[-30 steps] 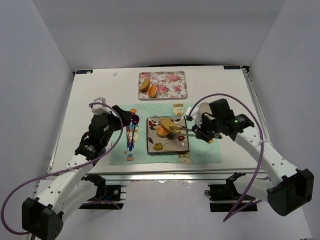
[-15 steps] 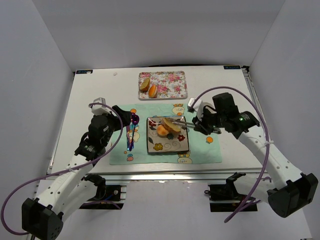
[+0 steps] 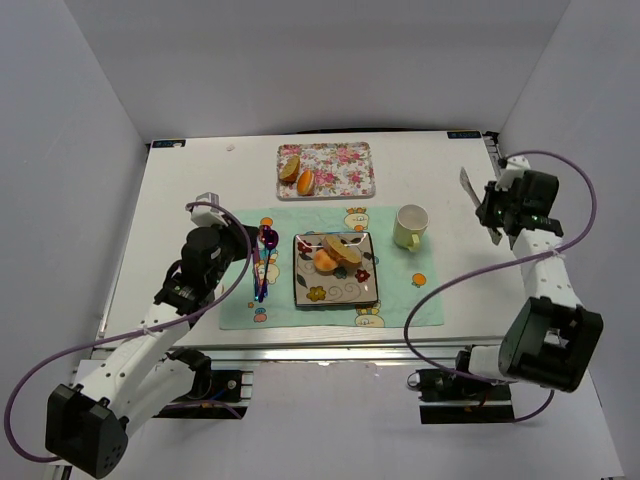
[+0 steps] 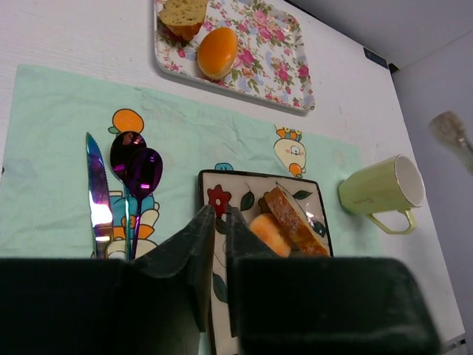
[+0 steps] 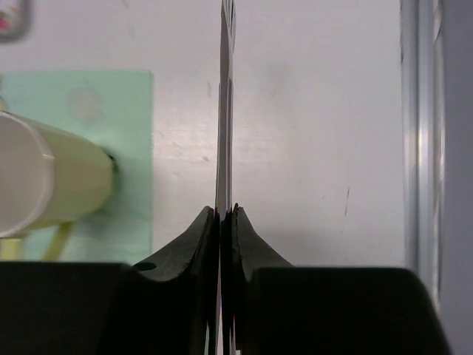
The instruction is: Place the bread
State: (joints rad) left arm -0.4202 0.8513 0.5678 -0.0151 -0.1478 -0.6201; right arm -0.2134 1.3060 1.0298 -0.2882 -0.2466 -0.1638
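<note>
A slice of bread [image 3: 346, 248] [image 4: 293, 220] lies on the square patterned plate [image 3: 340, 291] [image 4: 220, 194], leaning on an orange bun [image 3: 323, 262] [image 4: 267, 231]. My right gripper [image 3: 492, 212] [image 5: 225, 211] hovers near the table's right edge, far from the plate. It is shut on thin metal tongs [image 3: 467, 186] [image 5: 225, 111], seen edge-on between its jaws. On the left, my left gripper [image 3: 242, 243] [image 4: 219, 214] hovers high beside the plate's left rim, jaws drawn together with nothing between them.
A floral tray [image 3: 350, 170] [image 4: 275, 53] at the back holds a bread piece [image 3: 289, 169] and another orange bun [image 3: 306, 182]. A pale green mug [image 3: 409, 226] [image 4: 377, 191] [image 5: 52, 181] stands right of the plate. On the green mat lie a knife [image 4: 96, 200] and purple spoons [image 3: 267, 240].
My right arm has swung from over the plate to the far right edge with the tongs, leaving the bread slice on the plate. My left gripper's jaws have come together.
</note>
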